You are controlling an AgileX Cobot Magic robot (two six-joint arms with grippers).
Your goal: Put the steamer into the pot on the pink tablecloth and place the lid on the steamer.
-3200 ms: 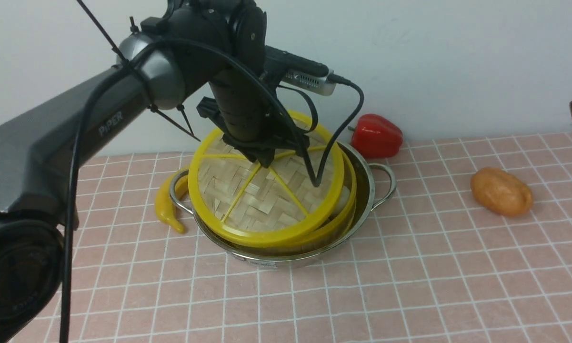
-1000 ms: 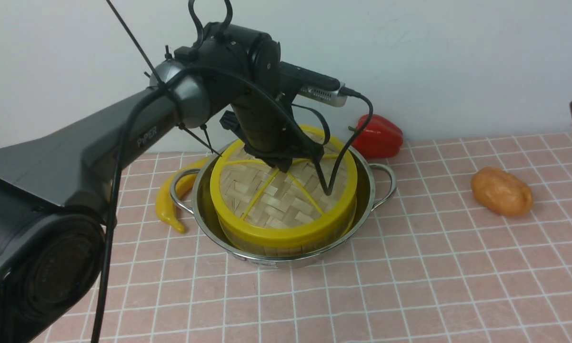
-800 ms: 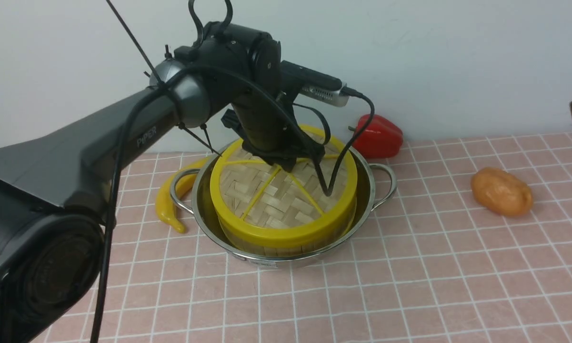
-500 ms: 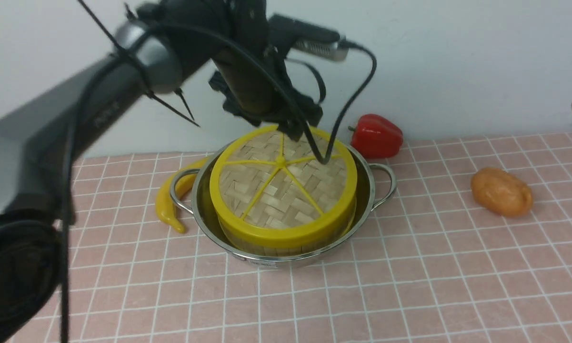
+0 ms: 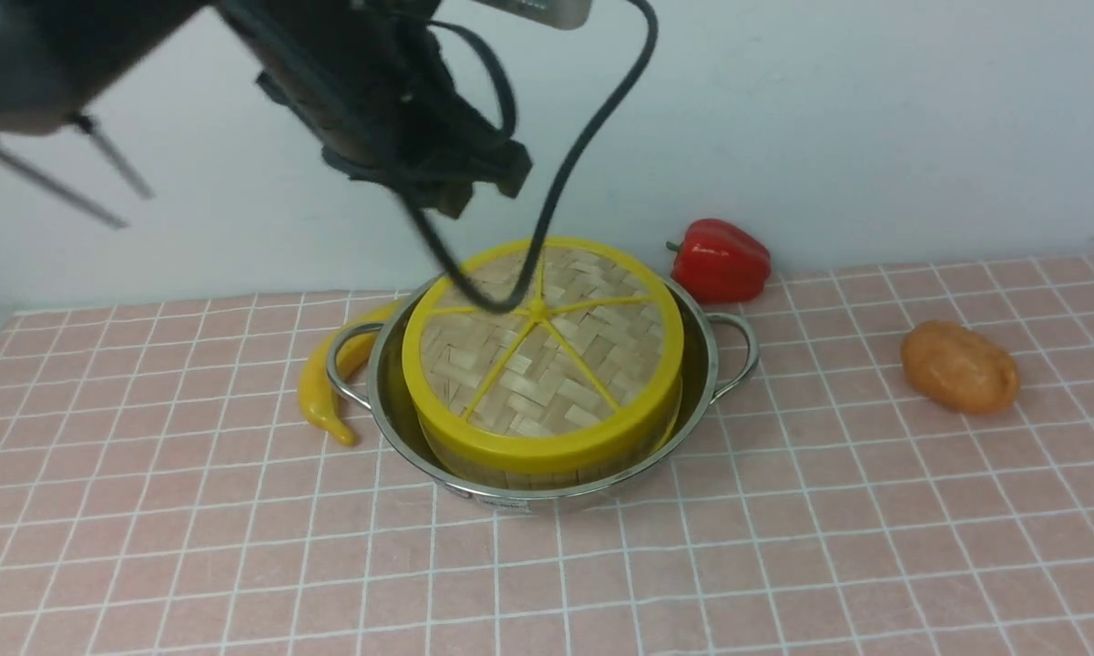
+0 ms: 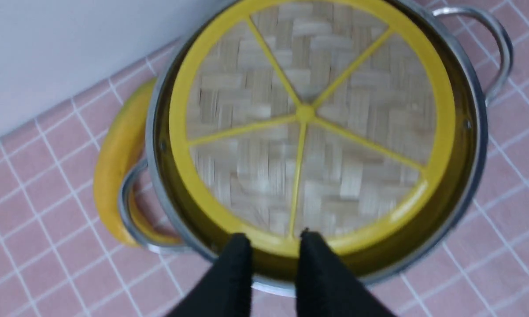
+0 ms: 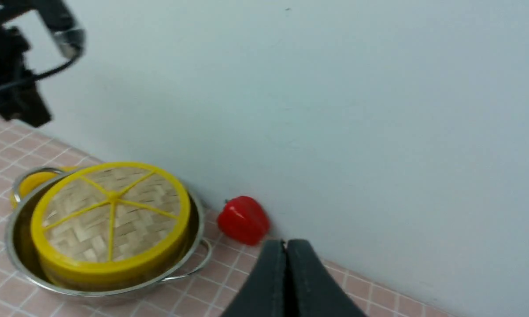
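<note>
Lid (image 5: 540, 351) sits flush on the steamer (image 5: 547, 465) inside the pot (image 5: 706, 364). Left gripper (image 6: 271, 246) hangs above the pot, narrowly parted and empty; right gripper (image 7: 285, 251) is pressed closed. Best to lift clear without snagging the lid.

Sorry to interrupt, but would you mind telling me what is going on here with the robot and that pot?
The steamer sits in the pot on the pink tablecloth, and the lid lies flat on it. The left gripper holds nothing and hangs above the lid with a small gap between its fingers. The right gripper is shut and empty, off to the side.
</note>
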